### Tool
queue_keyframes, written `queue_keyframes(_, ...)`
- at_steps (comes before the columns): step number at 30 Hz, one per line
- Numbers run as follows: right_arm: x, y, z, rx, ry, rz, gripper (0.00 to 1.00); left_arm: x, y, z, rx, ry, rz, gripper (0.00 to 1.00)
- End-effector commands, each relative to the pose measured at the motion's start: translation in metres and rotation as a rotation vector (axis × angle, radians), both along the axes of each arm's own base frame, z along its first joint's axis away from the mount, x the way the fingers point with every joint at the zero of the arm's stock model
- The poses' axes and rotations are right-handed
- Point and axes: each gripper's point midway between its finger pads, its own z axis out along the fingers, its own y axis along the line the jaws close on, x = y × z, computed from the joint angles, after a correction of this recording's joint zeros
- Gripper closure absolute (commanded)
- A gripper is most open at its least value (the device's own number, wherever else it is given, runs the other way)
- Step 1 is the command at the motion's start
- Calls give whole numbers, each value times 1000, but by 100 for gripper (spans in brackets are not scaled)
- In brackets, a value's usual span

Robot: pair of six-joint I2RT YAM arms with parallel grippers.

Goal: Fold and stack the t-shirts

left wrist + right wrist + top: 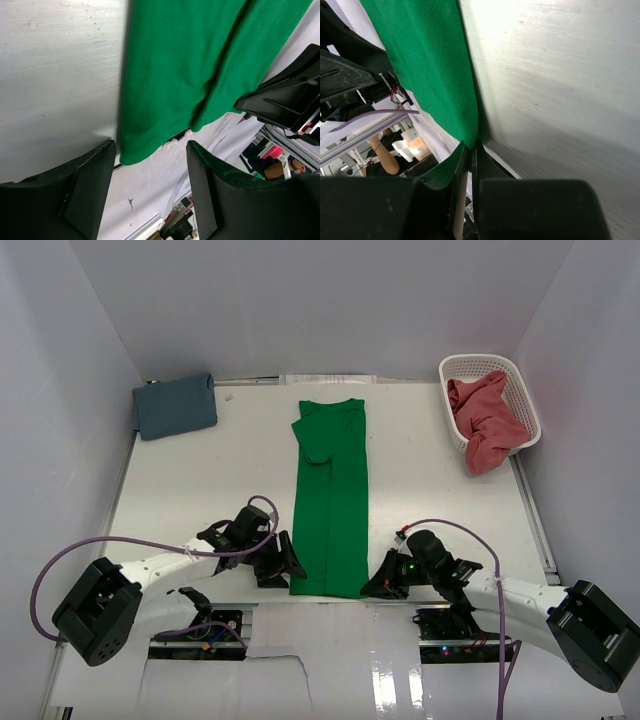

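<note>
A bright green t-shirt (332, 500) lies as a long narrow strip down the middle of the table, its collar end at the back. My right gripper (375, 585) is shut on its near right corner; in the right wrist view the green cloth (427, 60) runs into the closed jaws of this gripper (472, 145). My left gripper (290, 565) stands open at the near left corner, and that green corner (131, 152) lies just inside the gap of the left gripper (150, 150), beside one finger. A folded slate blue t-shirt (175, 405) rests at the back left. A pinkish red t-shirt (487, 420) lies crumpled in the basket.
The white lattice basket (480, 362) stands at the back right corner. White walls close in the table on three sides. The table's near edge and the arm bases lie right below the green shirt's hem. Purple cables loop from both arms.
</note>
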Motion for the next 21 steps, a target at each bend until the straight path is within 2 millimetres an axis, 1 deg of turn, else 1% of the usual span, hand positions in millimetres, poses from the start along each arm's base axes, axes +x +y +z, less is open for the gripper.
queue_keyframes(1,-1,-1,-2,-12,-7,4,92,-16,32,-39,175,37,-3,30)
queue_keyframes(7,-1,-1,-3,-15,-5,3,92,-22,33,-41,169,51,-8,39)
queue_keyframes(9,0,-1,-2,-13,-8,3,92,-24,32,-41,152,51,-8,49)
queue_keyframes(12,-1,-1,-2,-13,-6,4,92,-27,32,-42,142,59,-12,57)
queue_keyframes(14,0,0,-1,-13,-10,5,92,-28,31,-42,135,64,-18,60)
queue_keyframes(15,0,0,-1,-15,-8,5,92,-29,31,-43,133,67,-23,64)
queue_keyframes(18,-1,0,-2,-18,-8,11,92,-30,28,-43,123,72,-33,71)
queue_keyframes(19,0,0,-2,-18,-9,10,92,-30,28,-43,121,74,-33,77)
queue_keyframes(21,-1,0,-1,-18,-7,15,92,-30,26,-42,113,77,-41,84)
